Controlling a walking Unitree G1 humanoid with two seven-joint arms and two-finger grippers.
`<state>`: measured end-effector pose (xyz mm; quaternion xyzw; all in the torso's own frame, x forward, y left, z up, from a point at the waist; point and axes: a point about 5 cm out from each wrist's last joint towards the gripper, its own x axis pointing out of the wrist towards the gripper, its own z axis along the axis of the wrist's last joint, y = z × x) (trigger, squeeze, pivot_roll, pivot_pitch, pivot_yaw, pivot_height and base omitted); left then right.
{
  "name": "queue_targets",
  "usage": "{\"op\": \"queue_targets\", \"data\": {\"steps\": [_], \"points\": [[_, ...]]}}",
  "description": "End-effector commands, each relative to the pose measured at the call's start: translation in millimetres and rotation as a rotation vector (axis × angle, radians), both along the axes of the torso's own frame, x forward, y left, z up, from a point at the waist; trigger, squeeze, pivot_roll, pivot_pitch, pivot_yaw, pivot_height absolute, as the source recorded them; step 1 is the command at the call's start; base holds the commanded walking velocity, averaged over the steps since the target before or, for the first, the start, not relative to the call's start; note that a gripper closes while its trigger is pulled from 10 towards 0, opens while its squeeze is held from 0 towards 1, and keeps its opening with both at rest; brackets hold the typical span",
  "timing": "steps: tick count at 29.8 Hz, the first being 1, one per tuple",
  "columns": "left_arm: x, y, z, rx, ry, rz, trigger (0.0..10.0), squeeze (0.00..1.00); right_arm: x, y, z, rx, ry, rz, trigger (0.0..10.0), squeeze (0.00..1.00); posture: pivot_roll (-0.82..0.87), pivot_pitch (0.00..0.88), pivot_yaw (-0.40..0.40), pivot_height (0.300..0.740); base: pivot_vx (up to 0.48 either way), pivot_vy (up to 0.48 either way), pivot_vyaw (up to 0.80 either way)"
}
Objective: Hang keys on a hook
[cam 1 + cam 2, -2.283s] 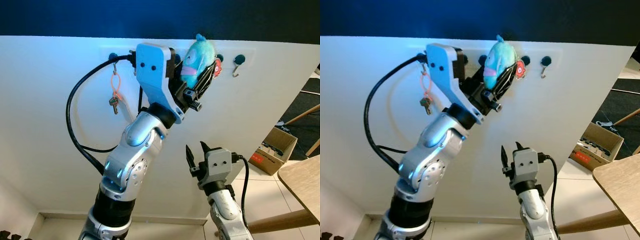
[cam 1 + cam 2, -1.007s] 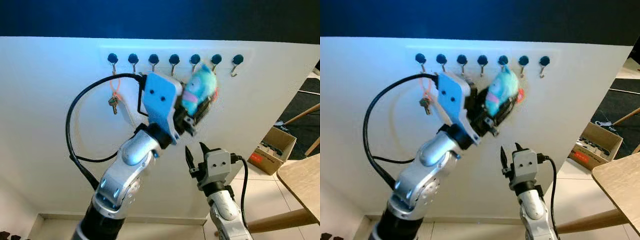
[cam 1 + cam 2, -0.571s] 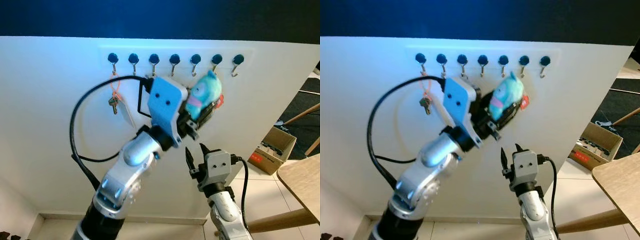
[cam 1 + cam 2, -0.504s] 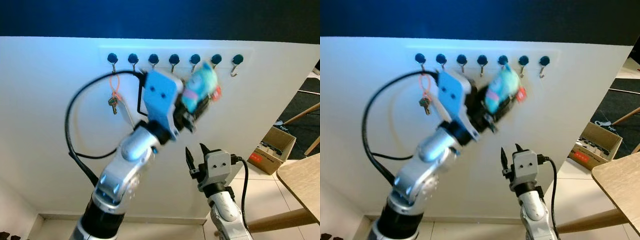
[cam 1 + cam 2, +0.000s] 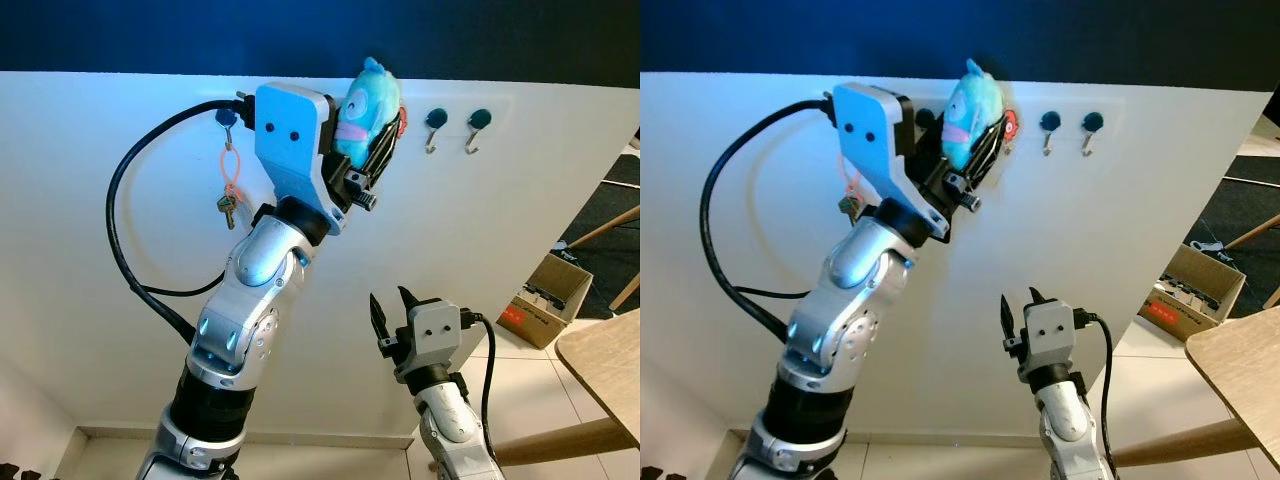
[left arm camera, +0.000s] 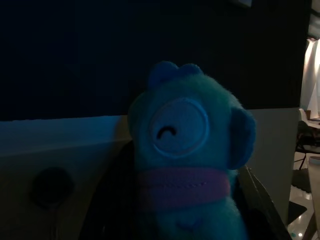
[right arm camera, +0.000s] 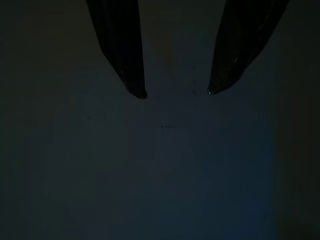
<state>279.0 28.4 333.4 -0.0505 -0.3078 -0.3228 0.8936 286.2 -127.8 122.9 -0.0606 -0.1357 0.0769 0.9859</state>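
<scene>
A white wall panel (image 5: 90, 260) takes up most of the scene, with a dark navy band of wall (image 5: 300, 35) above it. At its foot runs a pale skirting strip (image 5: 330, 440) on a light tiled floor (image 5: 540, 385). To the right stands a cardboard box (image 5: 550, 300) on the floor — near it, the rounded corner of a wooden table (image 5: 605, 365) and a slanted wooden leg (image 5: 560, 445). Dark carpet (image 5: 610, 210) lies further back.

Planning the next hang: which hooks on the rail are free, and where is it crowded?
Free: the two hooks at the rail's right end, bare wall below them. Crowded: the left gripper shut on the blue plush keychain covers the middle hooks; keys on an orange loop hang at the far left. The right gripper, open, sits low.
</scene>
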Motion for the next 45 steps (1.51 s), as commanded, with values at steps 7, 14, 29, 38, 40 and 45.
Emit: {"op": "queue_targets", "data": {"steps": [7,14,29,38,40,45], "points": [[-7.6,-8.6,-2,0.012,-0.003,-0.048,10.0,0.00,-2.2,0.2,-3,-0.007,0.015,0.000,10.0,0.00,0.12,0.164,0.012,0.740,0.000,0.000,0.00],[-5.1,0.1,-8,0.016,0.012,-0.004,10.0,0.00,-1.5,0.8,-4,-0.008,0.017,0.003,10.0,0.00,0.13,0.162,0.009,0.740,0.000,0.000,0.00],[0.3,24.4,-13,0.012,0.034,0.091,10.0,0.00,1.9,1.5,-2,-0.011,0.011,0.010,10.0,0.00,0.13,0.149,0.000,0.740,0.000,0.000,0.00],[-1.6,32.5,-30,0.055,0.071,0.118,10.0,0.00,0.5,-1.6,-3,-0.015,0.011,0.004,10.0,0.00,0.13,0.142,0.004,0.740,0.000,0.000,0.00],[-4.1,33.4,-36,0.078,0.085,0.107,10.0,0.00,0.3,-2.0,-3,-0.016,0.012,0.002,10.0,0.00,0.13,0.142,0.004,0.740,0.000,0.000,0.00],[-7.0,34.3,-52,0.130,0.117,0.104,10.0,0.00,0.9,-1.2,-3,-0.016,0.013,0.007,10.0,0.00,0.13,0.149,-0.001,0.740,0.000,0.000,0.00]]}}
